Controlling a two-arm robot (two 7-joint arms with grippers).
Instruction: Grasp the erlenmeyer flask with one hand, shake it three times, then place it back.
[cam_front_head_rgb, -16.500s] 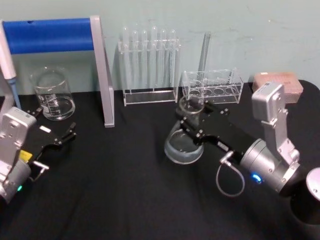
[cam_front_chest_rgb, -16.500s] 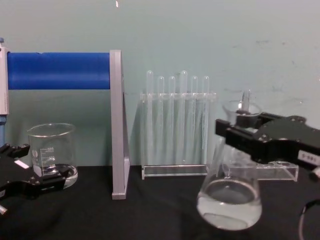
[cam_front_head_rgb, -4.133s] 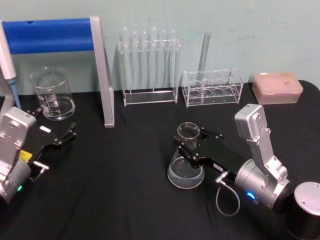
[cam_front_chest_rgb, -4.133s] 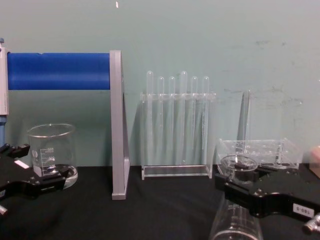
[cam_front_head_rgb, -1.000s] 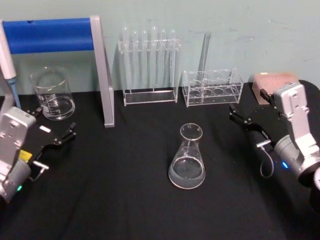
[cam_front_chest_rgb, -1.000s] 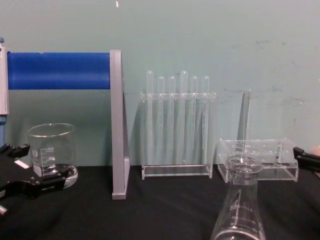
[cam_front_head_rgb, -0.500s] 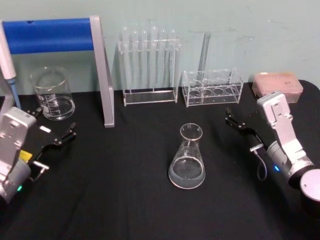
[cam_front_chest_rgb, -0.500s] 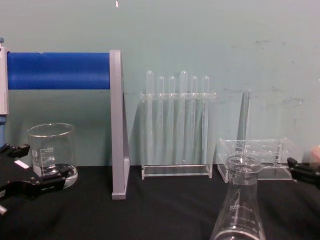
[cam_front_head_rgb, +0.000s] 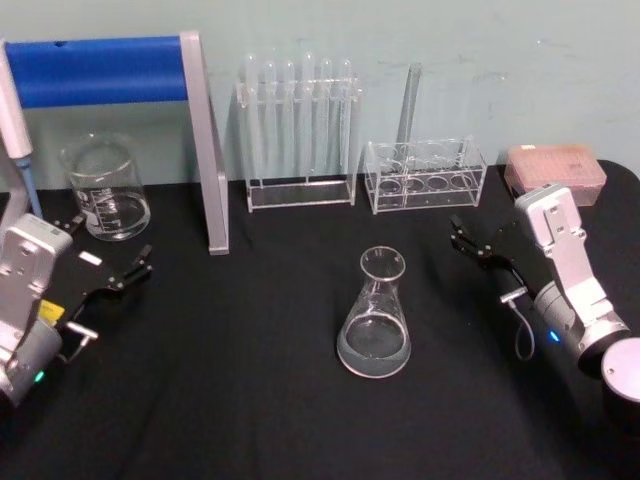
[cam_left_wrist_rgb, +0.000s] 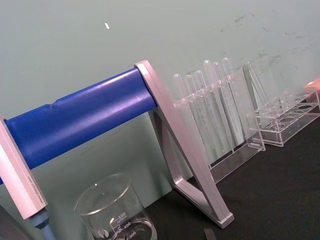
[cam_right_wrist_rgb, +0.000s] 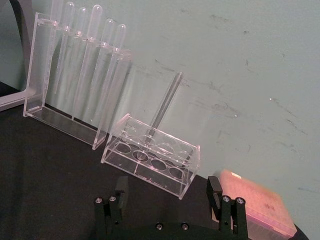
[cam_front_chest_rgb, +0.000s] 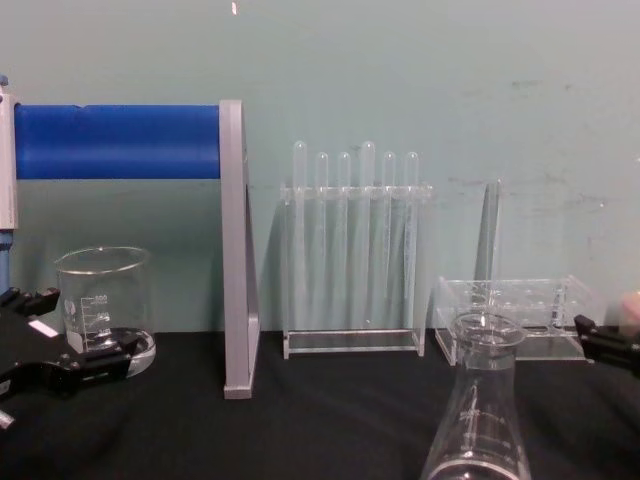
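Flask (cam_front_head_rgb: 375, 325) stands upright on the black counter (cam_front_head_rgb: 250, 400), mid-field, in front of the two clear racks and well apart from both arms. Some clear liquid sits in its wide base; nothing touches it. Standing free and level like this, it reads as set down, so the task looks finished or all but.

Right claw (cam_front_head_rgb: 470, 240) is off to the flask's right, near the low rack (cam_front_head_rgb: 425, 175), holding nothing. The right wrist view shows its two fingers (cam_right_wrist_rgb: 121, 190) spread wide with only bare counter between them. That gap and stand-off suit a release: clear of the glass, no risk of nudging the narrow neck.

Left claw (cam_front_head_rgb: 125, 270) is parked at the counter's left edge, just in front of the beaker (cam_front_head_rgb: 105, 190), fingers parted and empty. It looks idle; this job needs one arm.
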